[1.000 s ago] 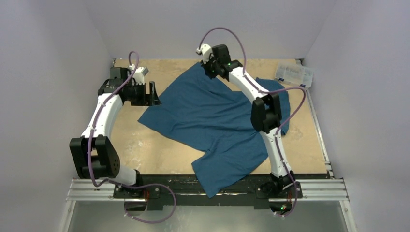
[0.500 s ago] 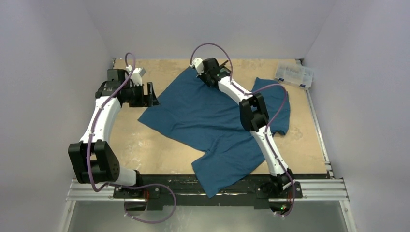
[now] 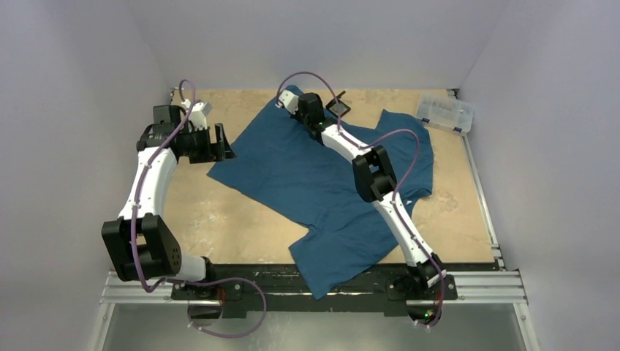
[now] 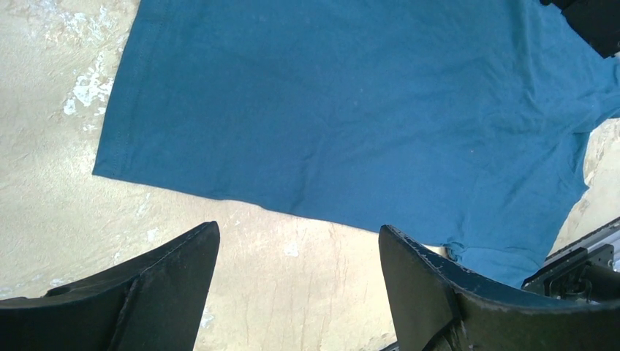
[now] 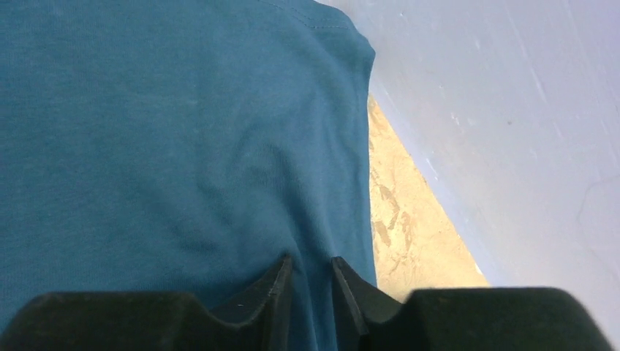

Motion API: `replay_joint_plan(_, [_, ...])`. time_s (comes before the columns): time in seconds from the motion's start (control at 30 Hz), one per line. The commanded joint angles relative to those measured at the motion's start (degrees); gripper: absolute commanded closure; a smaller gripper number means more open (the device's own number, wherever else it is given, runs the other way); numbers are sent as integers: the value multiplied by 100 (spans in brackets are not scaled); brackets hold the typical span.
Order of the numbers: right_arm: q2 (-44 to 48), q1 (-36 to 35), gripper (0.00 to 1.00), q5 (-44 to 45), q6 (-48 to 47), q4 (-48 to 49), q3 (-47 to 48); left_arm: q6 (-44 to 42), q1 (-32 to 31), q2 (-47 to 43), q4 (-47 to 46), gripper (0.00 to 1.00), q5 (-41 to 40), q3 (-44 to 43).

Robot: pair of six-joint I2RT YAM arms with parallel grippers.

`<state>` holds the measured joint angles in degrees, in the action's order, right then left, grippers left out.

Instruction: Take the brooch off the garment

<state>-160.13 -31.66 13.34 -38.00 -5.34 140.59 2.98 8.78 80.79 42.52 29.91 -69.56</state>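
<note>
Since the earlier frames our right arm has swung further left across the garment point(image 3: 314, 183), dragging the far edge w/ it, and a small black square frame point(image 3: 338, 107) has come into view next to the wrist. Right fingers point(image 5: 311, 292) are nearly closed, pinching a fold of teal cloth btw them near the shirt's far edge, right by the back wall point(image 5: 512, 110). Left fingers point(image 4: 300, 292) are spread wide w/ nothing in them, hanging over the bare surface point(image 4: 58, 197) just beside the shirt's left edge. Brooch: can't spot it in any view. Clear plastic box point(image 3: 444, 114) sits at the far right corner
</note>
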Motion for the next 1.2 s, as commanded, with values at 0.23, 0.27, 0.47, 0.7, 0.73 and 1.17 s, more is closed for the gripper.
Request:
replay_joint_plan(0.23, [2162,-346,24,-799,1190,-738,-756,591,88,201,-673,17,605,255])
replay_joint_plan(0.27, [2451,-348,21,-986,1360,-1174,-769,686,73,341,-732,17,643,285])
replay_joint_plan(0.47, [4298,-314,10,-3029,1015,-3496,-2907,1636,61,1152,-1469,4,476,484])
replay_joint_plan(0.7, [5747,-319,12,-3707,348,-4560,-5288,2260,-51,1874,-1359,0,-1302,325])
replay_joint_plan(0.73, [5808,-323,13,-3766,349,-4621,-5475,2292,-66,1957,-1334,0,-1490,323])
replay_joint_plan(1.17, [5951,-273,28,-3973,800,-4192,-5926,2446,-50,1349,-1376,0,-1336,699])
